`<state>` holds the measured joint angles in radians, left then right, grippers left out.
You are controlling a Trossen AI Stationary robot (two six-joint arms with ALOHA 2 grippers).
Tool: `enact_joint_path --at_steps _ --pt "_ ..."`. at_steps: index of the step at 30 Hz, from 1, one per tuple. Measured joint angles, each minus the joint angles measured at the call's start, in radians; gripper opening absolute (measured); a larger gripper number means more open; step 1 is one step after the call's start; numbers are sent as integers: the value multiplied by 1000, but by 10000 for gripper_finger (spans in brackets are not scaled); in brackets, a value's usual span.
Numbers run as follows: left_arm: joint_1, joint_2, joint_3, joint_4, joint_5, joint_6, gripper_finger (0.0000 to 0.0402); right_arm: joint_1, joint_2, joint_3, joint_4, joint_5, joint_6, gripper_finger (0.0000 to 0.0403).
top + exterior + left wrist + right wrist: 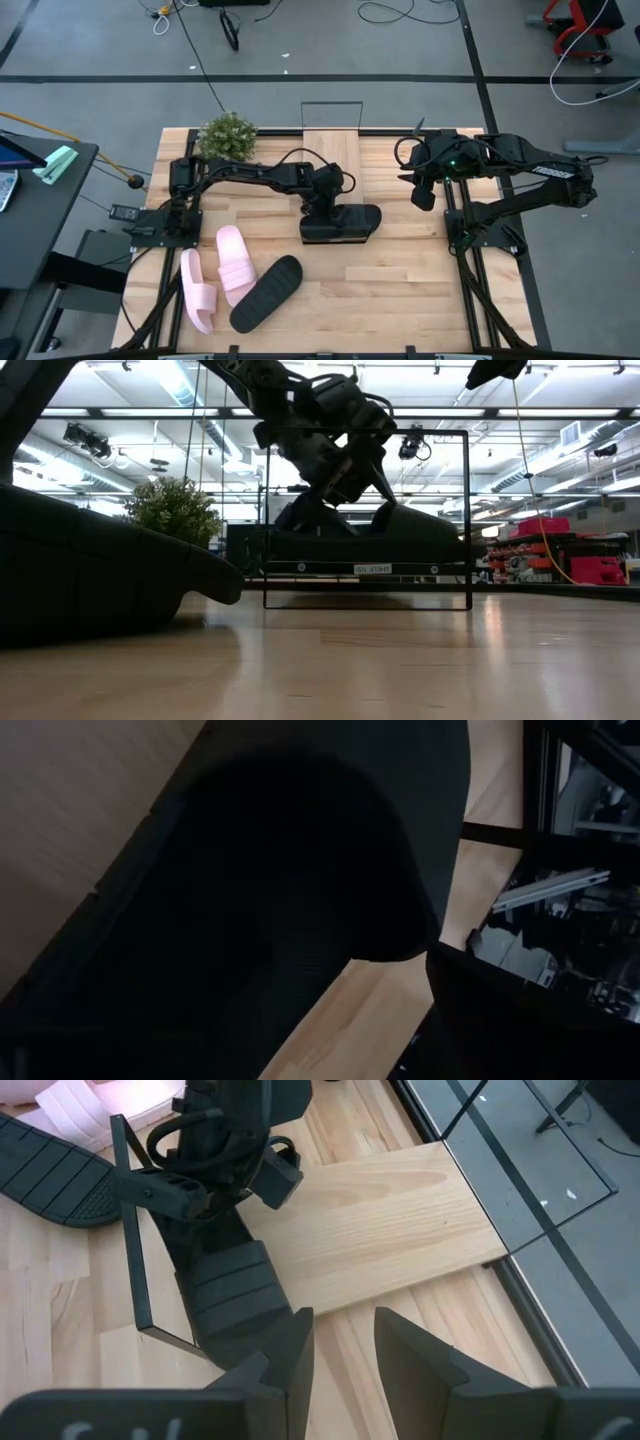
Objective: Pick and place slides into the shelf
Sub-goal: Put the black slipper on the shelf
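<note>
The left arm reaches from the left edge of the tabletop (400, 290) across to centre frame in the high view, elbow bent, wrist pointing down. The left gripper (325, 205) sits right on top of a black slide (345, 222) at centre, on the near end of the shelf (331, 145), a pale board at top centre w/ a thin black wire frame (331, 103) sticking out past the table's far edge. Low view shows that slide resting on the shelf board, sole level, w/ the gripper clamped on its strap from above. Its fingers are part open.

The right arm is folded at the right side, upper right of centre; the right gripper (340, 1350) hangs over the wood, fingers apart w/ a gap, holding nothing.

Left wrist view is nearly all black slide, little else readable. Low view: a dark shape fills the left foreground, cut off by the frame.

The other 3 slides lie lower left in the high view: 2 pink slides (235, 262) side by side and a 2nd black slide (267, 293) angled just right of them, touching the nearer pink 1. A small plant (227, 135) stands at the upper left corner. Grey floor w/ cables beyond.
</note>
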<state>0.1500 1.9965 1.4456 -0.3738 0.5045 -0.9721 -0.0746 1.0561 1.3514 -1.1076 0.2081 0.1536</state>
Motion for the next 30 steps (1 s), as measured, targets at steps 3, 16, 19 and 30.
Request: enact_joint_path --at_steps 3,16,19,30 --pt "8 -4 0 0 22 0 266 0 0 0 -1 0 0 114" --pt "43 -110 0 -35 11 79 268 0 0 0 -3 0 -8 114" --pt "57 -165 0 -136 -83 170 266 0 0 0 -4 0 -9 114" --pt "113 -422 0 -335 -335 236 264 1 0 0 -5 0 -18 114"
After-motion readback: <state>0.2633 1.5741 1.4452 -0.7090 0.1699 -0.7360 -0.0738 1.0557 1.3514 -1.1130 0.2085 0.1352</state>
